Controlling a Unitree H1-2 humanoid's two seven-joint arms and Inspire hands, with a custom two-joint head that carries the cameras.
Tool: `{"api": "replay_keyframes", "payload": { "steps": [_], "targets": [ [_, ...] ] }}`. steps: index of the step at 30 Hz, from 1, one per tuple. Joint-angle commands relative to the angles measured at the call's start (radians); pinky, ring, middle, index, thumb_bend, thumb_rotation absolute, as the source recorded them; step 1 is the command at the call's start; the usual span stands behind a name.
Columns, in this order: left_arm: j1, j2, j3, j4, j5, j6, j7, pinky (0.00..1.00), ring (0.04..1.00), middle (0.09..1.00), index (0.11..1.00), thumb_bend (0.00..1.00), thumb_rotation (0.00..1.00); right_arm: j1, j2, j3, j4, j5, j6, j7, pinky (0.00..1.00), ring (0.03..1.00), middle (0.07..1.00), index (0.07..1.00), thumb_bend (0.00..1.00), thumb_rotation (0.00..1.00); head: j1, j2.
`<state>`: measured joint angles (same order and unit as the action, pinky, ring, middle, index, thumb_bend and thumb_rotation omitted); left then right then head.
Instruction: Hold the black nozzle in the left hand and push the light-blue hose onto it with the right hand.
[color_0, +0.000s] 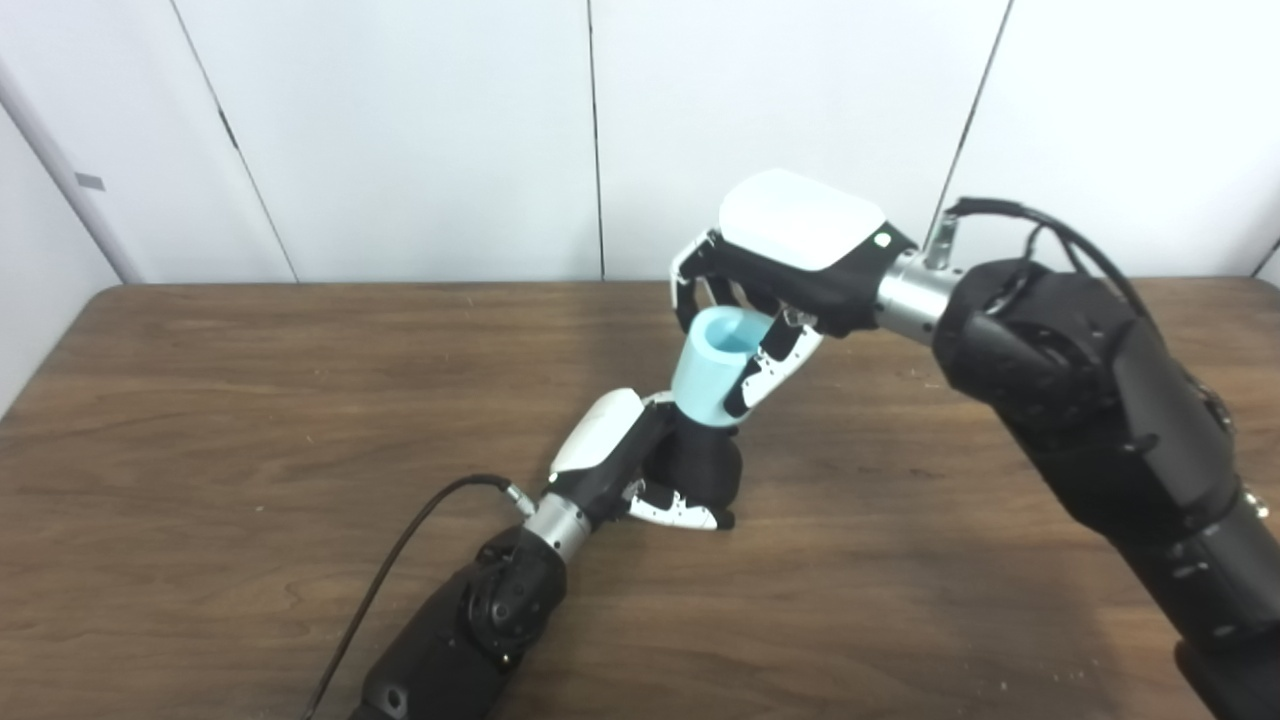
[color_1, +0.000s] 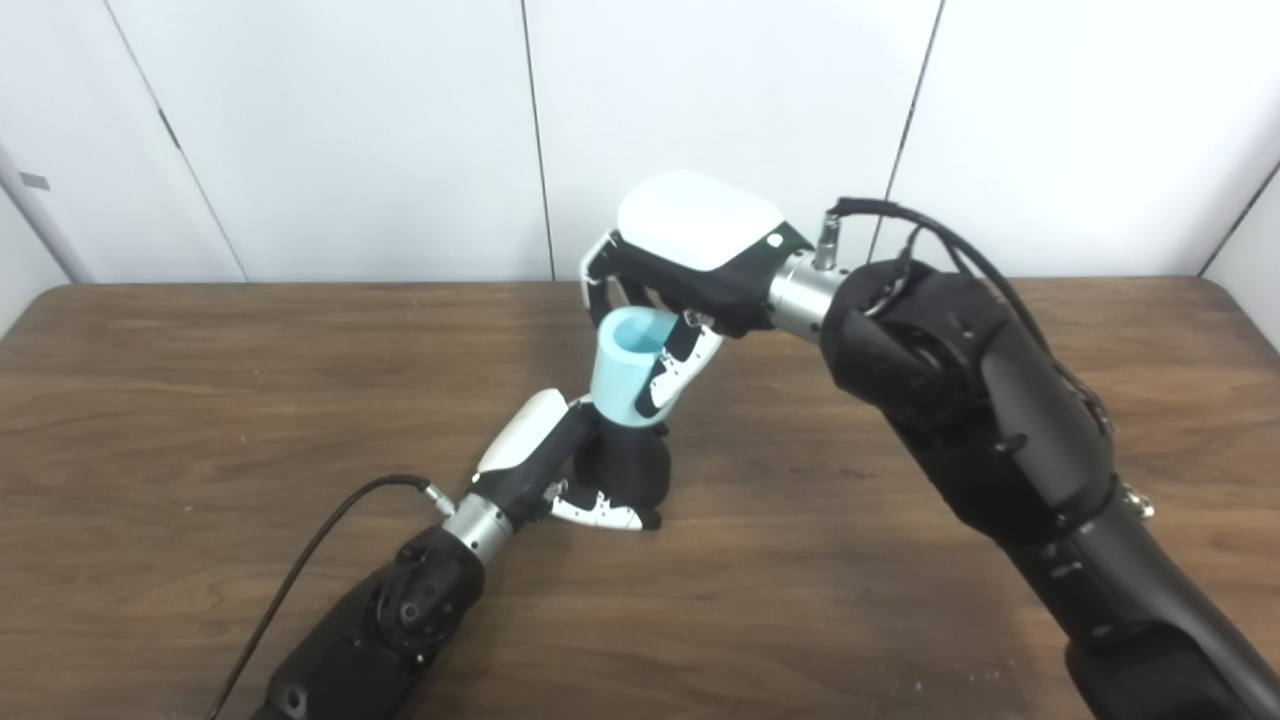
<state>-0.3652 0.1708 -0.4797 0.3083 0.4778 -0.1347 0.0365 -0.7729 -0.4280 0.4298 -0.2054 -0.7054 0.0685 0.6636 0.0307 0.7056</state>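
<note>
The black nozzle stands on the brown table near its middle. My left hand holds it, part open, thumb across its base. A short light-blue hose, a tapered tube with its hollow end up, sits on top of the nozzle and leans slightly. My right hand comes down from above and is shut on the hose, thumb down its near side, fingers behind its rim. The joint between hose and nozzle is partly hidden by both hands. In the right eye view the hose sits above the nozzle.
White wall panels stand behind the table's far edge. A black cable runs from my left wrist toward the front edge. My bulky right forearm hangs over the right half of the table.
</note>
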Motion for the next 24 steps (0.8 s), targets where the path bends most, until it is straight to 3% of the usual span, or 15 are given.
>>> {"api": "replay_keyframes", "payload": {
  "steps": [1,24],
  "targets": [
    [0.165,0.021,-0.058,0.111,0.034,0.059,-0.086,0.84,0.855,0.778,0.496,0.51,0.10,0.005,-0.018,0.036,0.045,-0.059,0.007,0.045,0.10,0.180,0.293,0.488,0.51,0.14,0.001,0.000],
    [0.163,0.024,-0.061,0.109,0.027,0.058,-0.100,0.84,0.858,0.778,0.496,0.51,0.10,-0.021,-0.020,0.087,0.019,-0.110,0.001,0.103,0.08,0.161,0.272,0.484,0.51,0.13,0.000,0.006]
  ]
}}
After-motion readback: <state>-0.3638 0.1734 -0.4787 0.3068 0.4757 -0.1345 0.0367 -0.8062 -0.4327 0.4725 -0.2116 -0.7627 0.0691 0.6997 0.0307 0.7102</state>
